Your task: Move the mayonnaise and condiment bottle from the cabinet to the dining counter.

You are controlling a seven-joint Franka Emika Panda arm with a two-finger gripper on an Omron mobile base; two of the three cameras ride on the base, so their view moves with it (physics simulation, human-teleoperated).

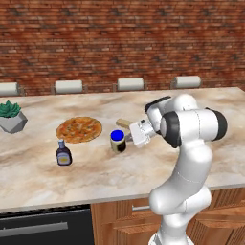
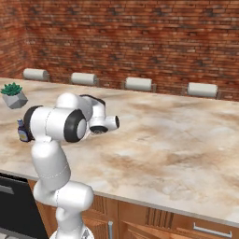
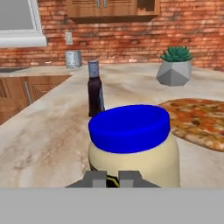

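The mayonnaise (image 1: 118,141), a cream jar with a blue lid, stands upright on the dining counter (image 1: 191,158) right of the pizza. My gripper (image 1: 128,137) is level with it, just to its right. In the hand view the mayonnaise (image 3: 131,144) stands large just beyond my gripper (image 3: 113,178), whose fingertips (image 3: 93,178) sit close together, shut, with nothing between them. The condiment bottle (image 1: 63,154), dark with a pale label, stands upright on the counter left of the jar; the condiment bottle (image 3: 95,89) is behind the jar in the hand view. The cabinet (image 3: 109,8) hangs on the far brick wall.
A pizza (image 1: 79,129) lies between bottle and jar, slightly behind them. A potted plant (image 1: 10,116) stands at the counter's far left, and a small wooden piece (image 1: 123,123) lies behind the jar. Stools (image 1: 130,84) line the far edge. The counter to the right (image 2: 177,140) is bare.
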